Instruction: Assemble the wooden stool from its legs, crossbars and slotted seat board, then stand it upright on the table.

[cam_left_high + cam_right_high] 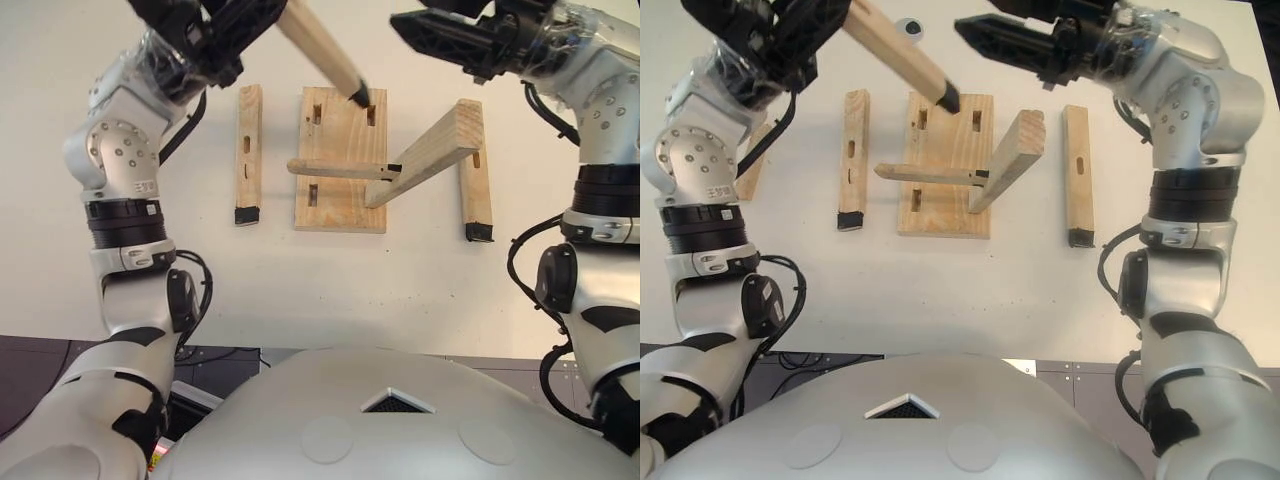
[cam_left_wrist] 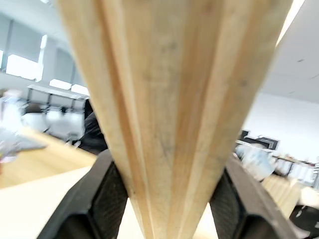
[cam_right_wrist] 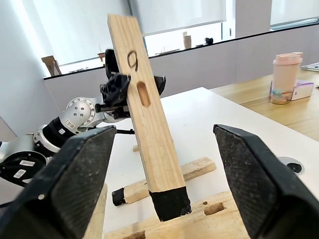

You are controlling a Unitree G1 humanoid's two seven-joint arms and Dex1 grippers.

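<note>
— Closest to us on the left wrist view is a wooden leg (image 2: 169,99); the left end effector (image 2: 167,199) is clamped on it, with a dark pad (image 2: 102,199) pressed against each side

— Agreed. From the right wrist we see the right end effector (image 3: 164,144) spread wide, nothing between its fingers (image 3: 75,189). Beyond them that same leg leans, black-capped end down, in the air above the seat board (image 3: 224,219). It has not entered a slot

— From the head we find the board flat on the white tabletop (image 1: 300,280). A second leg (image 1: 430,150) rises tilted from it, with a crossbar (image 1: 335,168) plugged into its side

— And we count two more legs lying flat, one (image 1: 249,150) left of the board, one (image 1: 476,190) right of it. The right end effector hovers beyond the board's far right corner, apart from the wood
</note>
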